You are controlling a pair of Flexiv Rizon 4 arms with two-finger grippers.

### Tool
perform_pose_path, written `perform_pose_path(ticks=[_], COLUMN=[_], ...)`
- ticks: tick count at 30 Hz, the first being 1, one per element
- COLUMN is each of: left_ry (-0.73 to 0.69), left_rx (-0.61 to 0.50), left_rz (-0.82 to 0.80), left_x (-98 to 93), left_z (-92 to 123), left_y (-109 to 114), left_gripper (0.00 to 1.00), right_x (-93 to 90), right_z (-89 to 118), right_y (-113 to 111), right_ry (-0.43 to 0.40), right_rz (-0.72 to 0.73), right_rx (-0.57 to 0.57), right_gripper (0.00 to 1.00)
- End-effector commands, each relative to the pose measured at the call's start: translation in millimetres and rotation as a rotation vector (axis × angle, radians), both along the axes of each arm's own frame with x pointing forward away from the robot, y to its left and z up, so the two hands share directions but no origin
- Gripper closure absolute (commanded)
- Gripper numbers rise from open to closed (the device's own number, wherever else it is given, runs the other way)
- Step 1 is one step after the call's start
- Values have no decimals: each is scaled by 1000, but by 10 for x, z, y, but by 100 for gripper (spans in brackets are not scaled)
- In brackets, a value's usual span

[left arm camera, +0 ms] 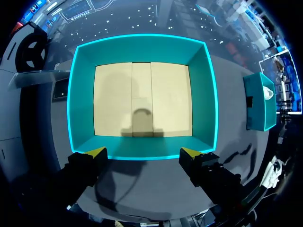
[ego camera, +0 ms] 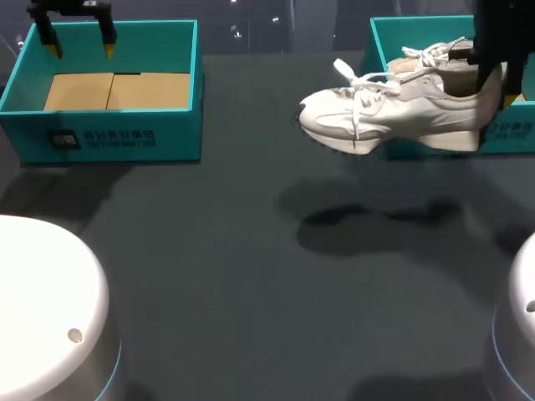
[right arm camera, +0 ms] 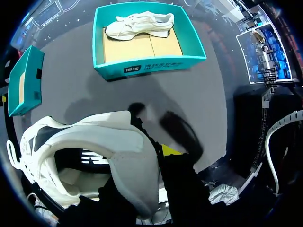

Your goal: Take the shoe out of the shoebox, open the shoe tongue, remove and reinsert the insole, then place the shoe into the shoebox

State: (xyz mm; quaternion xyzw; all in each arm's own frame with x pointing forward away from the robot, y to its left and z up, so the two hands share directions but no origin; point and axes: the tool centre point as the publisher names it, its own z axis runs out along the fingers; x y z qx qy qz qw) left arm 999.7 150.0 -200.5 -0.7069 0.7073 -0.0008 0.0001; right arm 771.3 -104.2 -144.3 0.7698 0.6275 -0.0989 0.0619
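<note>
Your left gripper (ego camera: 81, 48) hangs at the upper left of the frame, its fingers pointing down and spread wide apart. Your right arm comes in at the upper right. Its gripper (ego camera: 495, 83) is clamped on the heel of the shoe (ego camera: 393, 113), holding it in the air.

Two boxes along table (ego camera: 251, 276) far edge: left box (ego camera: 109, 134) at far left corner, right box (ego camera: 383, 42) at far right corner. Second shoe (right arm camera: 139, 23) inside right box, along its far wall. Shoe (ego camera: 393, 113) off table, in air before right box, toe toward table middle, heel in my right gripper (ego camera: 495, 83). My left gripper (ego camera: 81, 48) above left box.
</note>
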Motion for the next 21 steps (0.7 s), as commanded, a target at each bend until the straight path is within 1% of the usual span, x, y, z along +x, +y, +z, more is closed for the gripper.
perform_pose_path(ticks=[1,5,8,21], left_ry=[0,0,0,0], left_rx=[0,0,0,0], left_rz=[0,0,0,0], left_x=[1,1,1,1], left_z=[3,3,3,3], left_y=[0,0,0,0], left_gripper=[0,0,0,0], right_x=[-424,-528,-508,-508], right_z=[-121,-251,-369,-369], right_y=[228,406,539,539], right_ry=[-223,-199,-138,-138], right_rz=[42,32,62,62], right_rx=[-35,-26,-7,-7], right_gripper=[100,100,100,100])
